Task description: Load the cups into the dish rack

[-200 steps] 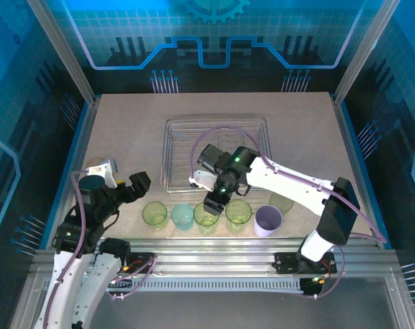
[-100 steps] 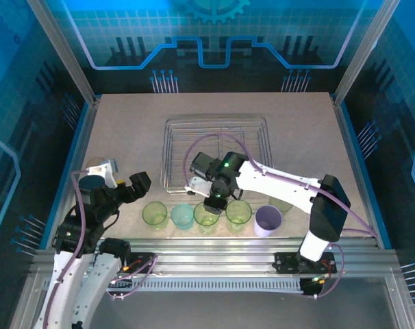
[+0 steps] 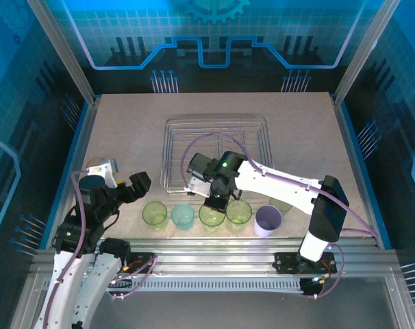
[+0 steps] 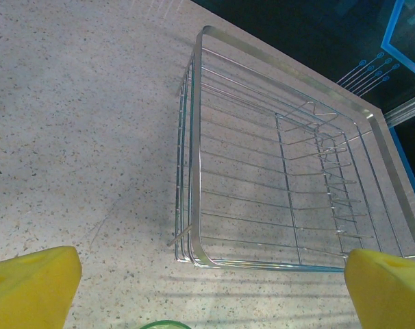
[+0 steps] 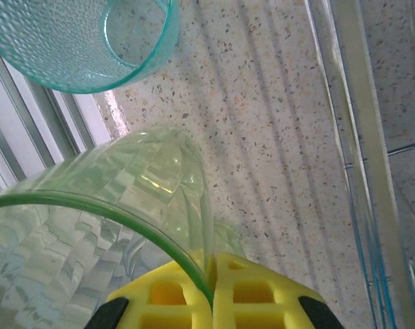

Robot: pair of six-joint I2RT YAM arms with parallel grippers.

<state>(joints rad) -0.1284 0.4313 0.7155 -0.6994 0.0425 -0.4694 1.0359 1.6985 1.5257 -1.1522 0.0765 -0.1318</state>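
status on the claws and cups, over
Left claw open, facing dish rack. Right claw shut on rim of green cup. Teal cup close beside it.

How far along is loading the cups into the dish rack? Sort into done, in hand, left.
Done: nothing; the dish rack holds no cup. In hand: the right gripper pinches the rim of one green cup. Left: racking it, then at least the teal cup, two other green cups and the lavender cup.
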